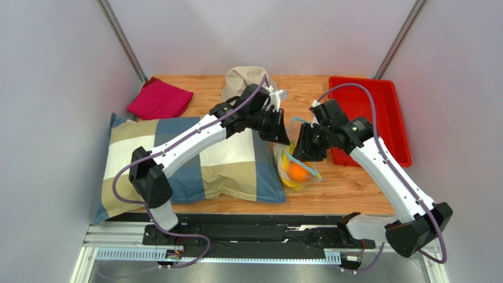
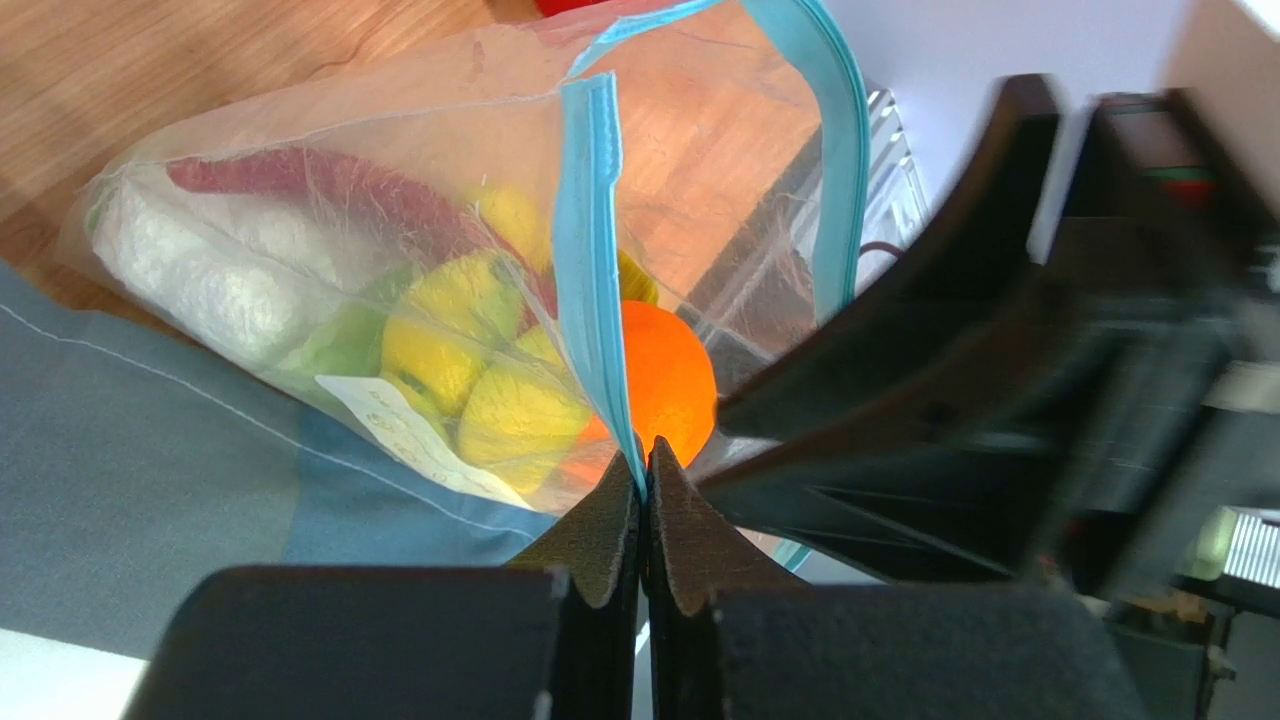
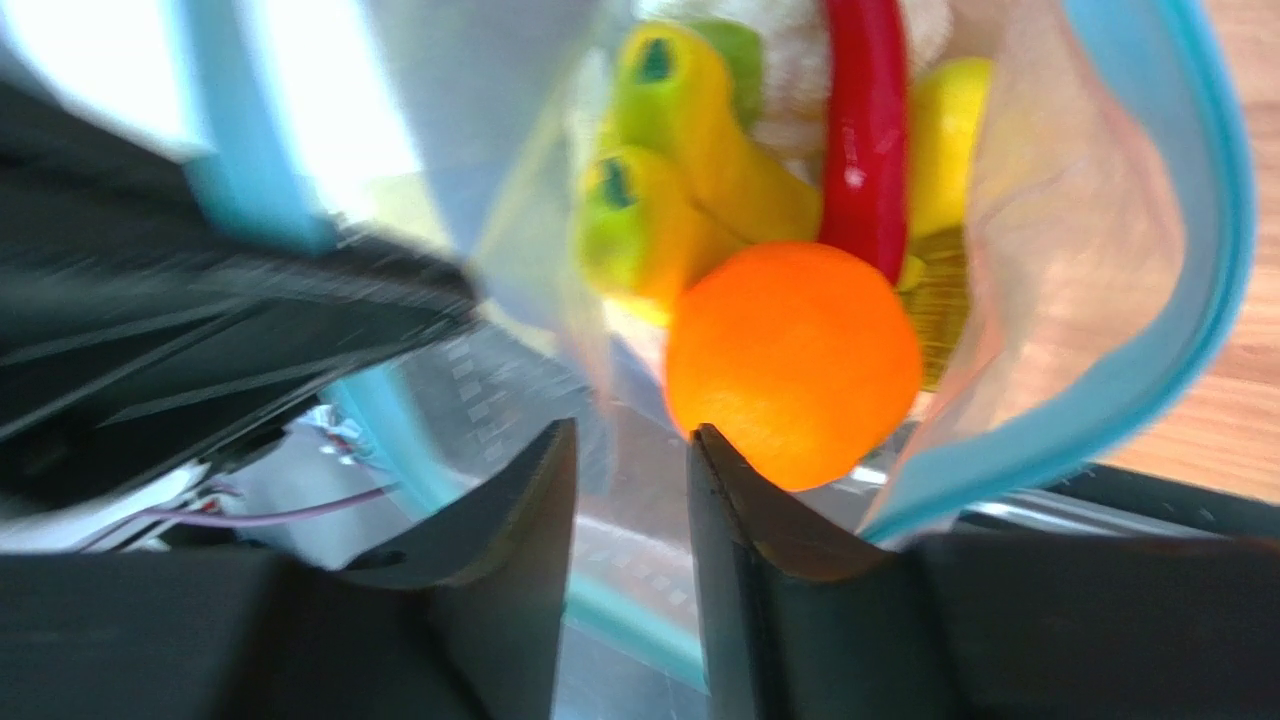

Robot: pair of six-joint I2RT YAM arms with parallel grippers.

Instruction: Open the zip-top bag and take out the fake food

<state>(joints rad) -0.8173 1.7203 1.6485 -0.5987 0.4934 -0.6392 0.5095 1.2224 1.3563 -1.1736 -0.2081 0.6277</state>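
The zip-top bag (image 1: 295, 171) lies on the wood between the pillow and the red tray, its mouth lifted toward both grippers. My left gripper (image 1: 283, 134) is shut on the bag's blue zip strip (image 2: 589, 270); its jaws (image 2: 646, 462) pinch one lip. The mouth gapes open. Inside are the orange (image 2: 666, 383), a yellow fruit (image 2: 511, 417), the red pepper (image 2: 338, 188) and the white cauliflower (image 2: 196, 263). My right gripper (image 1: 303, 149) is at the mouth, its jaws (image 3: 631, 443) apart with clear film between them. The orange (image 3: 792, 360), banana (image 3: 684, 135) and pepper (image 3: 860, 135) lie just beyond.
A checked pillow (image 1: 195, 159) fills the left of the table. A red cloth (image 1: 159, 99) lies at the back left and a beige fabric bundle (image 1: 243, 79) at the back middle. A red tray (image 1: 378, 115) stands on the right.
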